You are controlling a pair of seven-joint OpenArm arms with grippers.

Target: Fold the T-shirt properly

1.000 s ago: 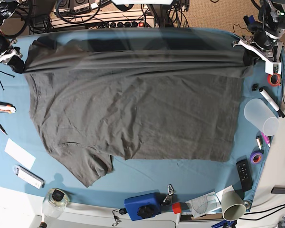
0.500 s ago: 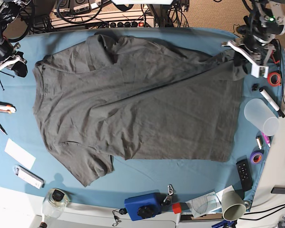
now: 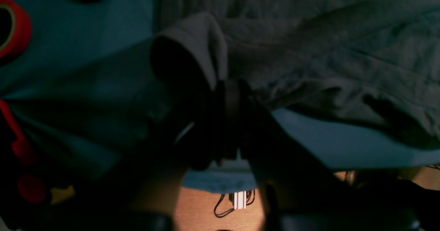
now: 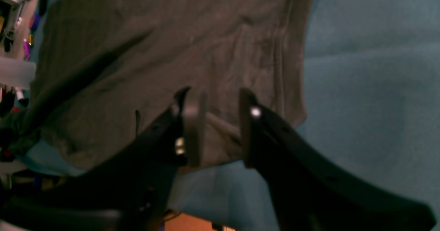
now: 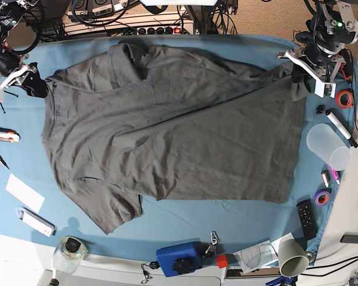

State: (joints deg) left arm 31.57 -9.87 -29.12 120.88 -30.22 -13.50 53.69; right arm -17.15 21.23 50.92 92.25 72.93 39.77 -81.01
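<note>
Shirt update: the big dark charcoal-grey cotton T-shirt lies spread flat on the blue table cloth, same as half a second ago. A full second back its far edge was still stretched taut between the two arms, so it has dropped and settled since.

The right gripper had been clamped at the shirt's corner; now its jaws are parted with a clear gap and nothing between them, hovering over the shoulder edge. In the base view it sits at the shirt's left shoulder corner.

The left gripper is harder to call. In the wrist view it's a dark blur, with a fold of grey fabric bunched right at the tips, and I honestly can't tell if it's still pinching or has let go.

A red roll of tape is cut off at the edge of the left wrist view.
</note>
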